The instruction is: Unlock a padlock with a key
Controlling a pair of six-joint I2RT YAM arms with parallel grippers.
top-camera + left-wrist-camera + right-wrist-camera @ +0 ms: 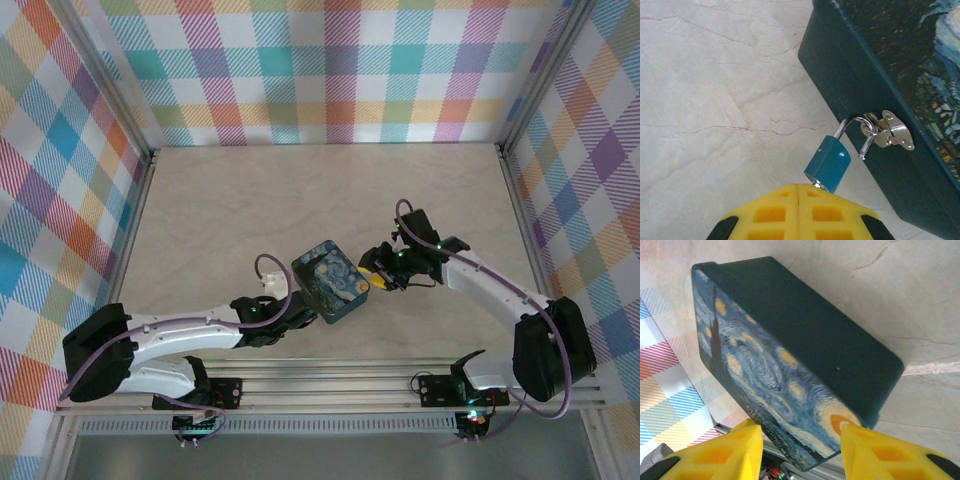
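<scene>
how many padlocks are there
1: a blue padlock hangs by its shackle from the metal hasp on the side of the painted box, right in front of the shut left gripper.

I see a dark teal box (330, 282) whose lid carries a swirling night-sky painting in blues with yellow-orange spots. From its silver clasp (892, 131), at about three o'clock in the left wrist view, hangs a teal-blue padlock (828, 163) with a silver shackle. Both end effectors have bright yellow fingers (715, 452) with black outer sides. The worktop (250, 200) is cream marble with faint reddish veins. The walls (330, 70) show pastel plaid.
</scene>
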